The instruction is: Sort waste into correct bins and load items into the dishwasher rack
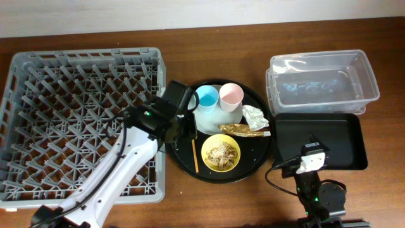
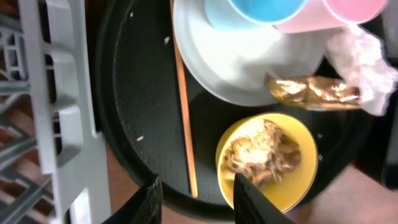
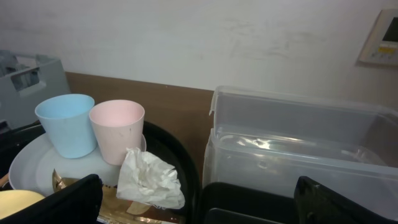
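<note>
On the round black tray (image 1: pixel 183 158) stand a blue cup (image 1: pixel 206 98), a pink cup (image 1: pixel 230 96), a pale plate (image 1: pixel 209 121), a yellow bowl (image 1: pixel 221 153) of brown food scraps (image 2: pixel 261 152), a gold wrapper (image 1: pixel 239 129), a white napkin (image 1: pixel 254 115) and a wooden chopstick (image 1: pixel 195 155). My left gripper (image 2: pixel 198 199) is mostly closed above the tray's left part, its jaws either side of the chopstick (image 2: pixel 185 106). My right gripper (image 3: pixel 199 202) is open and empty, above the black rectangular tray (image 1: pixel 319 140). The grey rack (image 1: pixel 76 120) is on the left. The clear tub (image 1: pixel 323 82) is at the back right.
The left arm (image 1: pixel 120 171) lies across the rack's front right corner. The right arm's base (image 1: pixel 316 190) sits at the table's front edge below the black rectangular tray. A white wall runs behind the table.
</note>
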### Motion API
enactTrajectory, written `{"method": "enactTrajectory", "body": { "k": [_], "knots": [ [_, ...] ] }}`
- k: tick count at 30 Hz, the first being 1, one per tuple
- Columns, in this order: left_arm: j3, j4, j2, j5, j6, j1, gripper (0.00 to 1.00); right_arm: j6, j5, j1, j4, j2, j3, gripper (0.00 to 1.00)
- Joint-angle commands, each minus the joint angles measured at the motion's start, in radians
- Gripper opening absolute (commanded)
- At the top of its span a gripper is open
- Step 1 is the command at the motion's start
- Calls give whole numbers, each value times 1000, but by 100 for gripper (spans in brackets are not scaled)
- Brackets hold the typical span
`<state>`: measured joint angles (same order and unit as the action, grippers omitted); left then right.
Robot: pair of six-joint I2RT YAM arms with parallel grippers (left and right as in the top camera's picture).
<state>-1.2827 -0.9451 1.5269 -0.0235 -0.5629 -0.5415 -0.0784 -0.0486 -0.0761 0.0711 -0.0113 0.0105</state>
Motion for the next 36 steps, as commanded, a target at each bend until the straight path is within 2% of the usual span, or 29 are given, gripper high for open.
{"method": "enactTrajectory", "body": {
  "k": [1,7,14,36],
  "knots": [
    [111,94,1,46,-81,-32,36,8,8,5,4,5,-5,99],
    [226,258,1,51,-81,-66,36,8,8,5,4,5,-5,99],
    [235,286,10,77,-81,-67,36,8,8,5,4,5,-5,99],
    [235,411,291,107,-81,-68,36,8,8,5,4,5,-5,99]
  ]
}}
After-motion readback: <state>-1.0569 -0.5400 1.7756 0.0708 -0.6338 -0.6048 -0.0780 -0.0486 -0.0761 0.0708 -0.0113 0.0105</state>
